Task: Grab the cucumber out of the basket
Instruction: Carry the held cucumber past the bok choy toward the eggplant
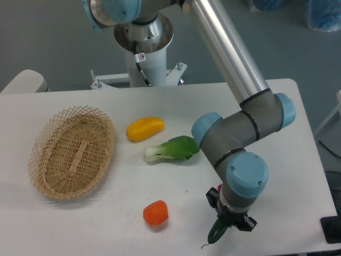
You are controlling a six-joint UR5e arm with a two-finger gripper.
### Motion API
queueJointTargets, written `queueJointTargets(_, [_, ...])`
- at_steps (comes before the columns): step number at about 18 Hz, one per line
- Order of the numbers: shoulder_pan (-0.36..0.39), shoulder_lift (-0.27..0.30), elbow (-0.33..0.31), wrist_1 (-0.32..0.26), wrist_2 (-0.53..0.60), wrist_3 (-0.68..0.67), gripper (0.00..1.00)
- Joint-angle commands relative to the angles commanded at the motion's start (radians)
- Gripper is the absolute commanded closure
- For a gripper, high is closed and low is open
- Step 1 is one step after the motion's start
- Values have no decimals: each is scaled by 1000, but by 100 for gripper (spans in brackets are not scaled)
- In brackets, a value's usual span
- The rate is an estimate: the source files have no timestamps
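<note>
the gripper [230, 223] has its fingers clenched on the cucumber [217, 233], which hangs tilted near the table's [106, 224] front edge, at about 4 o'clock from the basket [72, 152], well apart.

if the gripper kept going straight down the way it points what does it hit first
Most likely the white table. The gripper points down, shut on the cucumber, whose lower tip would touch first. Nothing else shows beneath it, though one view leaves the height unclear.
</note>
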Motion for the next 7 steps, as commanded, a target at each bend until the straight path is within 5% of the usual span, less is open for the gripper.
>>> queueJointTargets(7, [-6, 0, -5, 2, 29, 3, 81])
